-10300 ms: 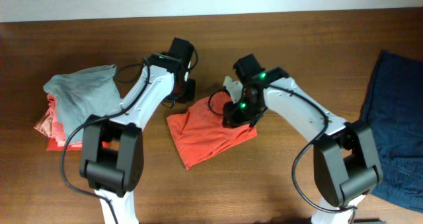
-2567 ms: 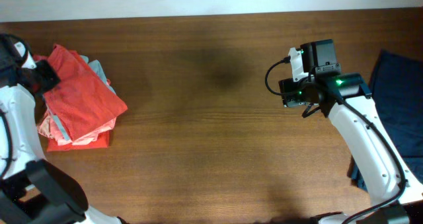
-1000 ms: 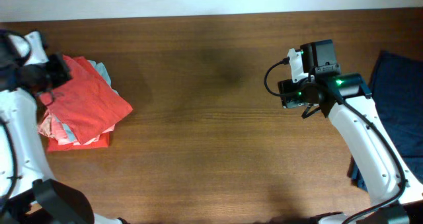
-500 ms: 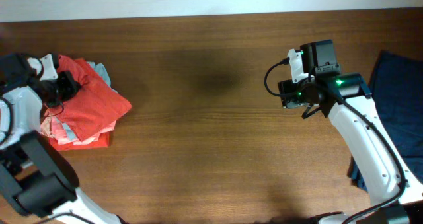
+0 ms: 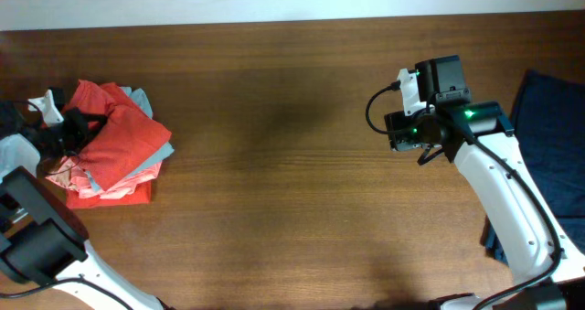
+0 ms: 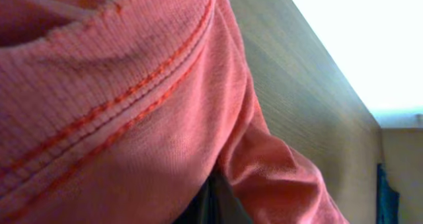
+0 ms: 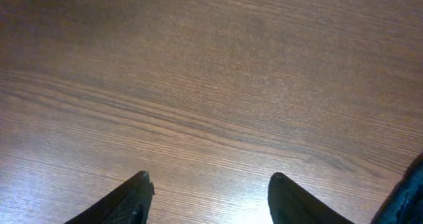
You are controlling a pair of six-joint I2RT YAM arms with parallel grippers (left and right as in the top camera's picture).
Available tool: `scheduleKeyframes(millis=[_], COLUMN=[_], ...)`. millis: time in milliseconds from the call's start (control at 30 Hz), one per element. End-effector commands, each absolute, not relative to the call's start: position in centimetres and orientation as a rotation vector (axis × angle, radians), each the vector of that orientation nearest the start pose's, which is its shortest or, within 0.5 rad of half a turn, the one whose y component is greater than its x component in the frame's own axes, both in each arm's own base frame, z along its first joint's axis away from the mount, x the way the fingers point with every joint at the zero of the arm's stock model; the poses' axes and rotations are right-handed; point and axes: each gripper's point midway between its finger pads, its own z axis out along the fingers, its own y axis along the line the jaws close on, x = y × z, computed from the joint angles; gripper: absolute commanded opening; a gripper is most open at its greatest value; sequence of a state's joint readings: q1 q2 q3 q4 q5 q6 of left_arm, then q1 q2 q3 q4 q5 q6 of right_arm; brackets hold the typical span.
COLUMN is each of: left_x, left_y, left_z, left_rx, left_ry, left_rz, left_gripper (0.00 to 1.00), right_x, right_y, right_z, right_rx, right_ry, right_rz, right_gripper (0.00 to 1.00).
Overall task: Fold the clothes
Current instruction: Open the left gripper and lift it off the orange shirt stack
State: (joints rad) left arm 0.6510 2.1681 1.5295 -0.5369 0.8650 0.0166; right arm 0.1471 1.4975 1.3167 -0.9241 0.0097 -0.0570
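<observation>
Coral-red cotton crowns a pile of T-shirts at the far left of the wooden table [image 5: 274, 164], seen from overhead. The coral-red T-shirt [image 5: 123, 136] lies loosely folded on top, with one corner pointing toward the table's middle. Edges of a pale grey-blue T-shirt [image 5: 140, 98] peek out at its upper and right sides, and lighter coral T-shirts [image 5: 105, 189] show beneath it along the pile's lower edge.

The left gripper [image 5: 80, 127] sits on the top shirt's left part, its dark body pressed against the cloth. In the left wrist view, ribbed coral fabric with a double-stitched seam [image 6: 112, 118] fills more than half the frame, with bare wood running off to the upper right. The fingers are clamped on the cloth.

At centre right, well apart from the pile, the right gripper [image 5: 395, 132] hangs over bare wood, a green light glowing on the arm behind it. In its wrist view the two dark fingertips [image 7: 142, 184] stand spread with nothing but wood grain between them. A navy T-shirt [image 5: 553, 118] lies spread along the right edge of the overhead frame, partly under the right arm, and a sliver of it shows at the lower right corner of the right wrist view.
</observation>
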Motion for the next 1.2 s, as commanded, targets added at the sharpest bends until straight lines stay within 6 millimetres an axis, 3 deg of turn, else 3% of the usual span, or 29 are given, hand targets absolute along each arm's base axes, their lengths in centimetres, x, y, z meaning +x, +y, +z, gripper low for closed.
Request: scheduleKeyframes(millis=[0, 167, 200, 267, 300, 367, 533, 633, 700, 800, 1000, 1167], left_x=[42.6, 42.7, 42.8, 42.9, 43.1, 43.1, 42.9, 42.5, 42.3, 42.3, 41.7, 41.2], left_y=[19.2, 20.8, 21.7, 22.3, 22.5, 22.3, 19.7, 16.8, 14.5, 10.6, 2.8, -1.7], left_z=[-1.5, 1.6, 3.7, 6.0, 9.3, 12.6, 21.0, 24.8, 26.3, 26.7, 23.0, 19.2], left_rx=[-0.668, -0.662, -0.646, -0.622, -0.578, -0.531, -0.386, -0.299, -0.248, -0.178, -0.017, 0.095], left_ry=[2.493, 2.437, 2.404, 2.371, 2.328, 2.288, 2.203, 2.187, 2.195, 2.242, 2.440, 2.588], left_rz=[-0.777, -0.750, -0.711, -0.671, -0.621, -0.577, -0.463, -0.382, -0.349, -0.328, -0.372, -0.367], left_gripper=[0.23, 0.40, 0.43, 0.45, 0.48, 0.54, 0.71, 0.78, 0.82, 0.87, 0.87, 0.91], right_x=[35.9, 35.9, 35.9, 35.9, 36.0, 36.2, 36.6, 37.1, 37.4, 37.5, 36.6, 35.0], right_y=[5.1, 5.1, 5.1, 5.1, 5.1, 5.1, 5.7, 3.7, 1.5, -2.8, -10.8, -13.9], right_z=[18.2, 18.2, 18.2, 18.2, 18.3, 18.4, 18.7, 18.9, 19.0, 19.1, 17.8, 14.9], right_rx=[-0.258, -0.258, -0.258, -0.258, -0.258, -0.256, -0.232, -0.070, 0.060, 0.229, 0.462, 0.619], right_ry=[2.640, 2.640, 2.640, 2.639, 2.635, 2.628, 2.607, 2.604, 2.597, 2.575, 2.565, 2.637], right_rz=[0.024, 0.024, 0.024, 0.024, 0.025, 0.026, 0.152, 0.170, 0.163, 0.127, 0.039, 0.056], right_gripper=[0.62, 0.63, 0.66, 0.70, 0.71, 0.75, 0.83, 0.93, 0.99, 0.98, 0.99, 0.98])
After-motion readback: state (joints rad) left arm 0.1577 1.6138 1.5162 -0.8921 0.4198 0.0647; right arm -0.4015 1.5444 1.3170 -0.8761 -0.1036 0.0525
